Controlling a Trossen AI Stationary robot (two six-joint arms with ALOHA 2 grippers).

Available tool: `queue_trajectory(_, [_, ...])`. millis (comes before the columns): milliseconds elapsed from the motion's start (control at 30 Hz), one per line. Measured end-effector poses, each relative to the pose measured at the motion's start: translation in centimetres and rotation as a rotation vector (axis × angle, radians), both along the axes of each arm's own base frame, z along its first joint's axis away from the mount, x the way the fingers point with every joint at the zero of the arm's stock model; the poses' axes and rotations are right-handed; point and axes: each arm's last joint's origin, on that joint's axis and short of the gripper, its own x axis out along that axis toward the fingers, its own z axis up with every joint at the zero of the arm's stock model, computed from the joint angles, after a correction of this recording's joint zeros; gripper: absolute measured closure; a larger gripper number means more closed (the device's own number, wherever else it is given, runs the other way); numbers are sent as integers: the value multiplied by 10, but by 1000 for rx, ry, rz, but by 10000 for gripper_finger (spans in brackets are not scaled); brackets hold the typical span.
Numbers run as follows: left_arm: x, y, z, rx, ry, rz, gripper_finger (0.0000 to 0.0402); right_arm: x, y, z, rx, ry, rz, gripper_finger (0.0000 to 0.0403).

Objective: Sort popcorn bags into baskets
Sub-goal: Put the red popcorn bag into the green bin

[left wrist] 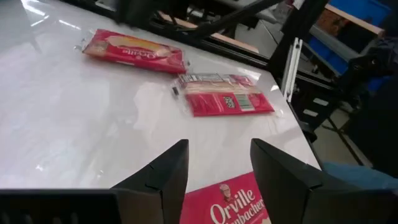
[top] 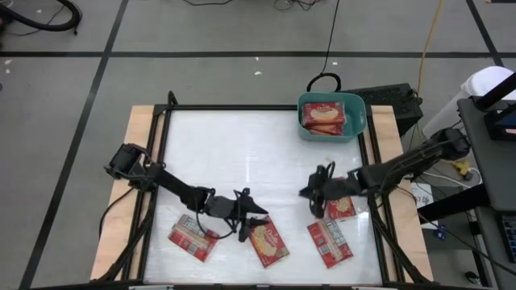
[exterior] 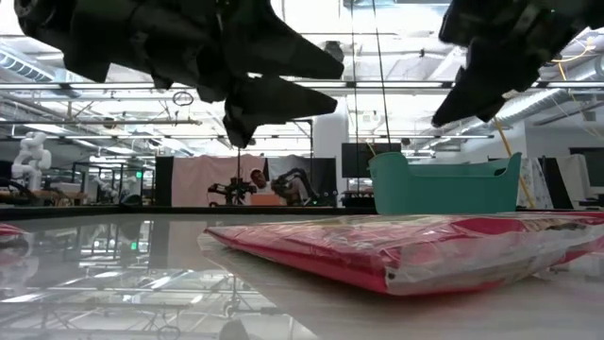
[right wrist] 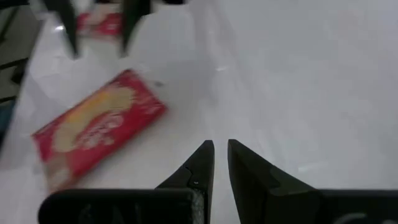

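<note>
Popcorn bags: four loose along the white tabletop's [top: 242,153] six o'clock edge, more already in the teal basket [top: 359,122] at one o'clock. Left gripper [top: 251,216], jaws parted, empty, hovering over one packet [top: 268,242]. Right gripper [top: 313,192], nearly closed, empty. Risk: slick wrapper skidding on glossy surface. Busy lab behind.
</note>
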Motion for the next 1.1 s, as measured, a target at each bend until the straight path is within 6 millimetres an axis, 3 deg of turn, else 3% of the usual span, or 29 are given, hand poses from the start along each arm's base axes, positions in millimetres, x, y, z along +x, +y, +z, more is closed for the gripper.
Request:
queue_trajectory(133, [0, 3, -3, 30, 32, 2, 197, 8, 23, -10, 19, -27, 74, 364])
queue_trajectory(300, [9, 20, -4, -56, 100, -17, 125, 18, 47, -30, 25, -32, 149, 364])
queue_trajectory(500, [24, 21, 6, 81, 285, -167, 63, 21, 62, -51, -3, 4, 204, 364])
queue_trajectory(633, [30, 26, 8, 129, 319, -225, 69, 21, 70, -54, 2, -8, 229, 364])
queue_trajectory(933, [34, 37, 8, 196, 281, -290, 131, 23, 74, -51, 2, -60, 256, 364])
queue_trajectory(1100, [37, 37, 2, 223, 271, -313, 140, 22, 76, -51, 27, -60, 244, 364])
